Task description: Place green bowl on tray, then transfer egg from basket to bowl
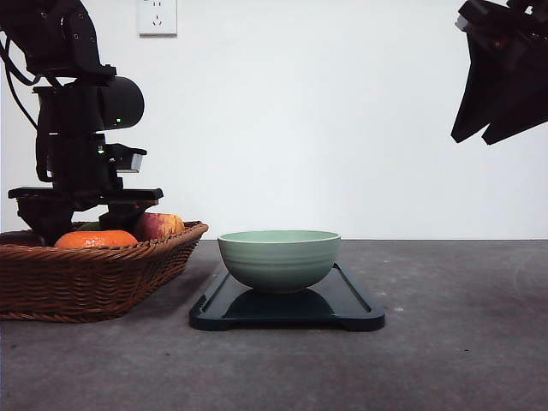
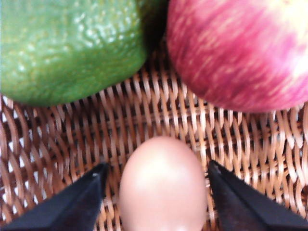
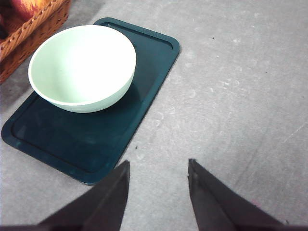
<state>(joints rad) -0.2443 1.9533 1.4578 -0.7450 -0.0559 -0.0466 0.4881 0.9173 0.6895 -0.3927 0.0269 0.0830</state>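
The green bowl (image 1: 278, 257) stands upright on the black tray (image 1: 287, 314) at the table's middle, and the right wrist view shows the bowl (image 3: 82, 65) empty on the tray (image 3: 72, 139). My left arm (image 1: 81, 171) reaches down into the wicker basket (image 1: 86, 282). There my left gripper (image 2: 159, 168) is open, with the egg (image 2: 162, 187) lying on the weave between its fingers (image 2: 72, 207), one on each side and close to it. My right gripper (image 1: 475, 137) hangs high at the right, open (image 3: 159, 166) above bare table beside the tray.
In the basket (image 2: 72, 144) a red-yellow apple (image 2: 240, 53) and a bumpy green fruit (image 2: 67, 48) lie just beyond the egg. An orange fruit (image 1: 96, 240) and the apple (image 1: 158, 224) show over the rim. Grey tabletop (image 1: 462, 342) stretches right of the tray.
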